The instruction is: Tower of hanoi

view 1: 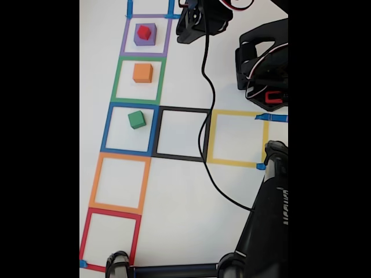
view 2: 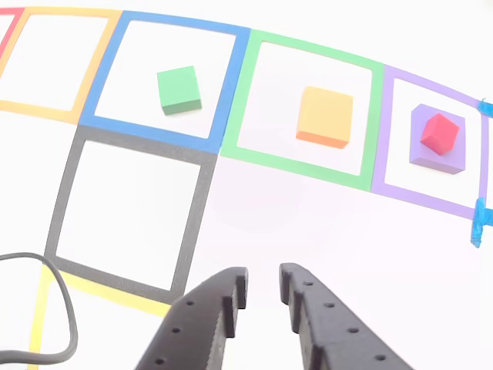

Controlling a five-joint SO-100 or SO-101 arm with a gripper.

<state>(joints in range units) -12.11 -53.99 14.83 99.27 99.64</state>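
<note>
The tower of hanoi blocks lie in a row of tape squares. The red block (view 1: 144, 32) (view 2: 439, 132) sits on top of the purple block (view 1: 145, 38) (view 2: 454, 156) inside the purple square. The orange block (view 1: 142, 72) (view 2: 326, 116) rests in the green square and the green block (view 1: 137, 119) (view 2: 179, 89) in the blue square. In the other view my gripper (view 2: 262, 279) hangs open above bare table, on the near side of the green square, with nothing between its black fingers (view 2: 228, 297). My arm (view 1: 200, 22) shows at the top of the fixed view.
The black square (view 1: 181, 134) (view 2: 123, 216), yellow square (view 1: 237, 139), orange square (view 1: 119, 182) and red square (view 1: 110, 238) hold nothing. A black cable (view 1: 207, 110) (view 2: 65, 308) crosses the black and yellow squares. A black stand (view 1: 269, 226) fills the lower right corner.
</note>
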